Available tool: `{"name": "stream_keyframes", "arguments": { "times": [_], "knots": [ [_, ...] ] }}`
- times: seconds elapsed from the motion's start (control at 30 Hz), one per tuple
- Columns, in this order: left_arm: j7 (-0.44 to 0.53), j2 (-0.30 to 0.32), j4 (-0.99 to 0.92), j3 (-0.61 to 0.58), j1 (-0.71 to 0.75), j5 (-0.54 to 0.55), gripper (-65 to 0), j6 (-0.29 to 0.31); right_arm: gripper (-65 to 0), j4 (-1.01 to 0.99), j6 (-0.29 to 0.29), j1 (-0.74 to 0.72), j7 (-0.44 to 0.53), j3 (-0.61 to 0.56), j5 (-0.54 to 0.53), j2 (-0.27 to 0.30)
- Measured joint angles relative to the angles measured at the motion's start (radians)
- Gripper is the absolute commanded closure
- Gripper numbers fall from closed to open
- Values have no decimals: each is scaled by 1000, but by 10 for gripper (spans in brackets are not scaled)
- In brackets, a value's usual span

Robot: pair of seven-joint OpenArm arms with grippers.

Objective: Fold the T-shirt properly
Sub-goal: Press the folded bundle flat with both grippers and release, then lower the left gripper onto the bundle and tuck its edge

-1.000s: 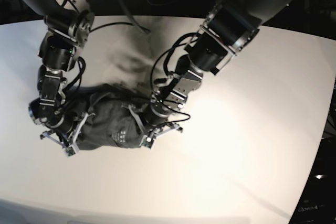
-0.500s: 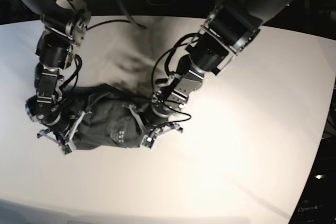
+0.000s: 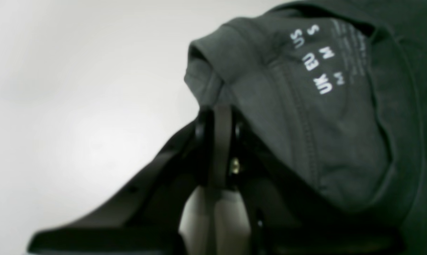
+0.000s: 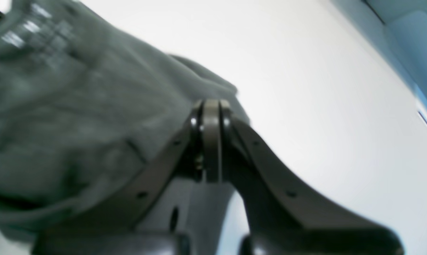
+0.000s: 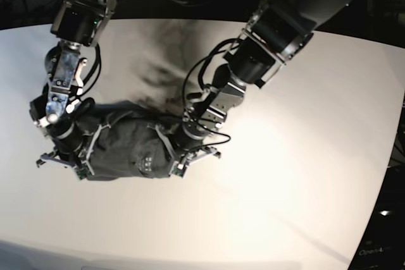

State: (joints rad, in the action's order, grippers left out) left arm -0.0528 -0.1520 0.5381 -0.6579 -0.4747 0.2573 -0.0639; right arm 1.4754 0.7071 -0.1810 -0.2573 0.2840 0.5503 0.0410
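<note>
While both arms are bent low over the white counter, the T-shirt is seen bunched into a dark grey heap toward nine o'clock of the counter's middle in the base view. The heap is bracketed by the two claws: the right claw is set at its nine o'clock edge, and the left claw at its three o'clock edge.

From the left wrist view, the left claw is shown with its fingers pressed together, and a rolled edge of the T-shirt is draped at and over the tips, toward one o'clock of them. Cloth appears to be pinched there, though the nip itself is blurred. White size lettering reading US, EU and UK is printed on the fabric at about one o'clock of the tips, and a stitched seam is seen running down below it.

From the right wrist view, the right claw is likewise closed tight, finger against finger. The T-shirt is piled toward nine and ten o'clock of it, but the tips are raised above it, so a grip on the cloth seems unlikely. Faint white print is caught on the fabric at the upper left corner. Bare counter is spread out toward three o'clock.
</note>
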Motion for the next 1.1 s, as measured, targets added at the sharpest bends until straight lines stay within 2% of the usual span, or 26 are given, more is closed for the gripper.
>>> {"name": "stream_keyframes", "arguments": {
  "times": [0.23, 0.33, 0.53, 0.67, 0.83, 0.97, 1.1],
  "knots": [
    [4, 19, 42, 7, 26, 3, -27, 6, 0, 6, -2, 75, 3, 13, 0, 100],
    [-49, 63, 171, 7, 84, 7, -27, 7, 0, 4, 3, 102, 3, 72, 0, 100],
    [-361, 172, 558, 54, 223, 11, -27, 6, 0, 5, 0, 113, 10, 139, 0, 107],
    [-471, 219, 701, 107, 272, 6, -27, -3, 0, 5, 0, 115, 10, 158, 0, 108],
    [-504, 241, 883, 118, 311, 10, -27, 1, 0, 5, 0, 115, 5, 154, 0, 108],
    [-588, 252, 927, 112, 364, 7, -27, 2, 0, 5, 0, 107, 7, 150, 0, 108],
    [-572, 239, 937, 110, 358, 8, -27, 0, 0, 5, 0, 79, 7, 132, -2, 105]
  ]
}}
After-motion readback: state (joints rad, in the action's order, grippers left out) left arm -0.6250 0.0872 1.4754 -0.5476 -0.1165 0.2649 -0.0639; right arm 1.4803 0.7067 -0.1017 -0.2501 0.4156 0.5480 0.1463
